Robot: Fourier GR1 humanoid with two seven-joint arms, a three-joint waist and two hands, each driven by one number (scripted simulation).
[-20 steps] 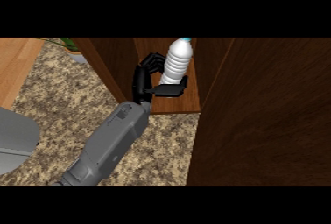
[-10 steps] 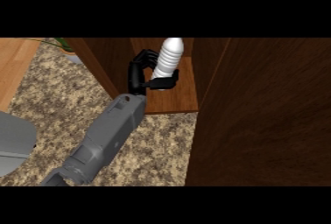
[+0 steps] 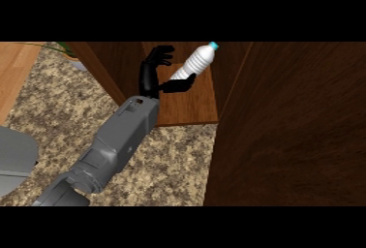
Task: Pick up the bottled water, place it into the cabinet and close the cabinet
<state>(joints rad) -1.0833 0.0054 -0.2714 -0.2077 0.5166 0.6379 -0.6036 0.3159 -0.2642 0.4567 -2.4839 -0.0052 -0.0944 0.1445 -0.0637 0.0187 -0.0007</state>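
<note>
Counter point(image 3: 164, 160): speckled stone, lower frame.
Door point(image 3: 293, 131): I see it standing open, right.
Hand point(image 3: 154, 72): fingers now spread off the bottle; thumb touches its base.
Bottled water point(image 3: 194, 62): on cabinet shelf point(image 3: 187, 104), upper centre, leaning right.
Meaning: released; closing the door comes next.

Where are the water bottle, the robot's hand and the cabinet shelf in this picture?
water bottle point(image 3: 194, 64): head view, on its clear body, below the blue cap.
left hand point(image 3: 149, 77): head view, on the black palm.
cabinet shelf point(image 3: 190, 107): head view, on bare wood near its front edge.
</note>
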